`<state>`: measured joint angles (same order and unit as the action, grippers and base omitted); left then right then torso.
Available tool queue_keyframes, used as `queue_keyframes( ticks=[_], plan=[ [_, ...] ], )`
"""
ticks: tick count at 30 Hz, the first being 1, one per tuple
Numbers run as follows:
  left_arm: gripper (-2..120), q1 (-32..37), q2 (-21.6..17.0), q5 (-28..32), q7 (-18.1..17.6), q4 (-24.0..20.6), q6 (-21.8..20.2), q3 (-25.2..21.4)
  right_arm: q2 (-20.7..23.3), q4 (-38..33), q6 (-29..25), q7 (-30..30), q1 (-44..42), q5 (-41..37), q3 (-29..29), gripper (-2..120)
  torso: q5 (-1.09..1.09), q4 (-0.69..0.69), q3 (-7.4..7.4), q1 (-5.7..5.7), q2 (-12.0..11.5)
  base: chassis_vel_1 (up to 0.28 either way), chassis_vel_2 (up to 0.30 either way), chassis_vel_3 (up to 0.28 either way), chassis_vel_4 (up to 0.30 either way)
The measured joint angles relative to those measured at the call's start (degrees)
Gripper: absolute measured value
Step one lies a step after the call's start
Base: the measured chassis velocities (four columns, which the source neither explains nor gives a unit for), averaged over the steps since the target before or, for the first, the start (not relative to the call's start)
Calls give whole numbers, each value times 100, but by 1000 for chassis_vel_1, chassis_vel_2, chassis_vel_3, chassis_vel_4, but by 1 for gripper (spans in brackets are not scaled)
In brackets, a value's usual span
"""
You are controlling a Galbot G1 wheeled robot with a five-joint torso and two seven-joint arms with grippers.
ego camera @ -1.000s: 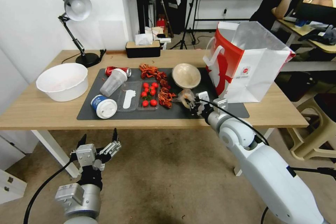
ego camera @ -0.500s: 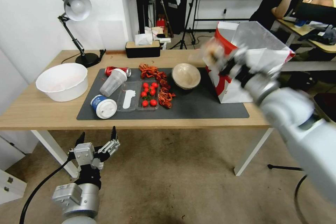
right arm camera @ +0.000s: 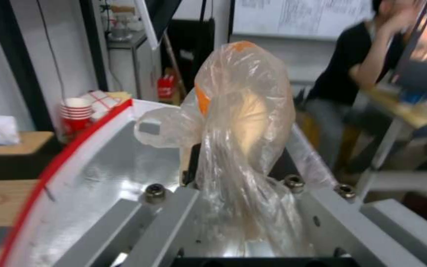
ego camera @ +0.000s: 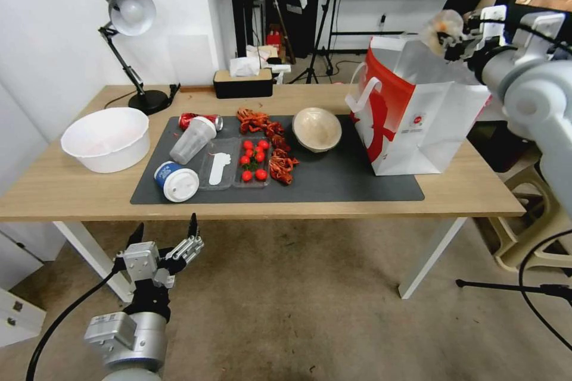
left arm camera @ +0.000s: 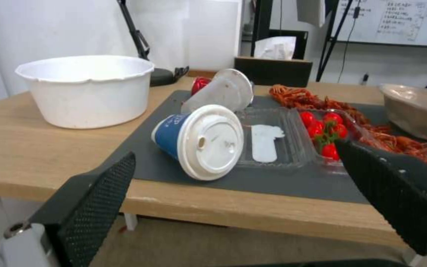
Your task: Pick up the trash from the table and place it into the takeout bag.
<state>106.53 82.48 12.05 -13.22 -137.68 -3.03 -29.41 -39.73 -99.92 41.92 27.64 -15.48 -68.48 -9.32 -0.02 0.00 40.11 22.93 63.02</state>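
Right hand (ego camera: 453,41) now above takeout bag (ego camera: 429,125)

My right tool (ego camera: 454,41) hangs over the takeout bag's (ego camera: 429,119) open mouth, nothing between. Its handles (ego camera: 361,97) droop outside, on the left.

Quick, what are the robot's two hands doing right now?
Left gripper: open, empty, below the table edge.
Right gripper: shut on the plastic-wrapped tan lump, above the white paper takeout bag.

head view high over table (ego camera: 71,190), left wrist low near table edge
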Motion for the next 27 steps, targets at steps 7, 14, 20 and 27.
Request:
queue_keyframes(
  ticks=[7,14,20,27],
  plan=[
    [100,11,11,0,164,-35,-101,23,-8,302,20,293,367,-498,334,34,2,0,0,0,0,0,0,0,0],
    [100,-9,21,-3,174,-36,-116,29,-37,346,22,300,430,-392,450,56,2,0,0,-1,0,0,0,0,0],
    [100,-11,17,-2,160,-36,-113,17,-56,363,32,291,432,-343,464,78,2,0,0,0,0,0,0,0,0],
    [100,-21,17,3,145,-36,-109,3,-60,353,32,273,421,-319,469,100,2,-1,0,0,0,0,0,0,0]
  ],
)
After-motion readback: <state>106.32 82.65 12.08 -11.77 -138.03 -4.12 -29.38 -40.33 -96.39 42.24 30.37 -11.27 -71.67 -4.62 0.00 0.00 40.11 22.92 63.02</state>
